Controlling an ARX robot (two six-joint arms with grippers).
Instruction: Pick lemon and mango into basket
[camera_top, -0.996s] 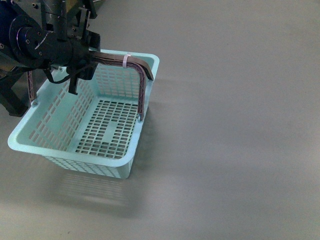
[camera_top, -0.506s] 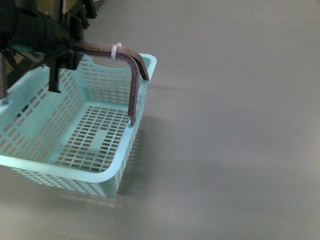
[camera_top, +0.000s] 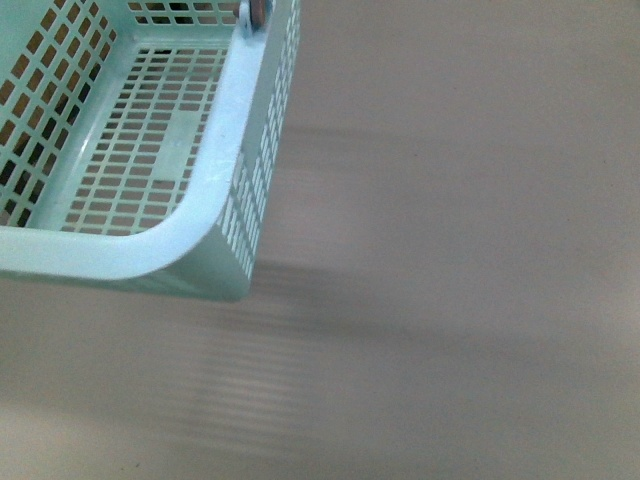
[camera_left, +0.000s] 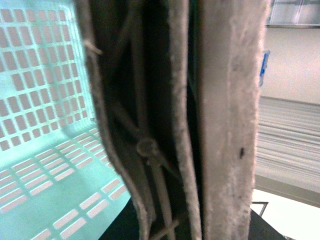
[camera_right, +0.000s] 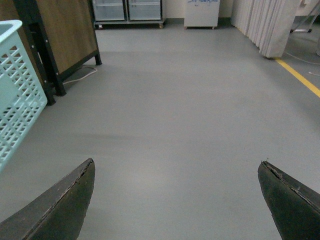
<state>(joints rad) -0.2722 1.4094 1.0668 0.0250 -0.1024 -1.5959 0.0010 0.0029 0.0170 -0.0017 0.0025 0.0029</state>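
Note:
The pale aqua basket (camera_top: 215, 165) hangs lifted close to the front camera, filling the upper left; its slotted bottom holds nothing that I can see. In the left wrist view its brown handles (camera_left: 227, 115) fill the picture, with a white zip-tie knot (camera_left: 146, 148) on them and the basket's slotted wall (camera_left: 45, 100) behind. My left gripper is shut on that handle; only its fingertips show. My right gripper (camera_right: 176, 167) is open over bare floor, with the basket's corner (camera_right: 15, 95) off to one side. The lemon and the mango are out of view.
Grey floor (camera_top: 450, 250) spreads under and beside the basket. The right wrist view shows a wooden cabinet on black legs (camera_right: 60, 40), a white curtain (camera_right: 270, 25), a yellow floor line (camera_right: 300, 77) and glass-door units (camera_right: 130, 10) far off.
The basket has risen and come much closer to the front camera, sliding up and left in the picture. The left arm and most of the handle have passed out of the front view.

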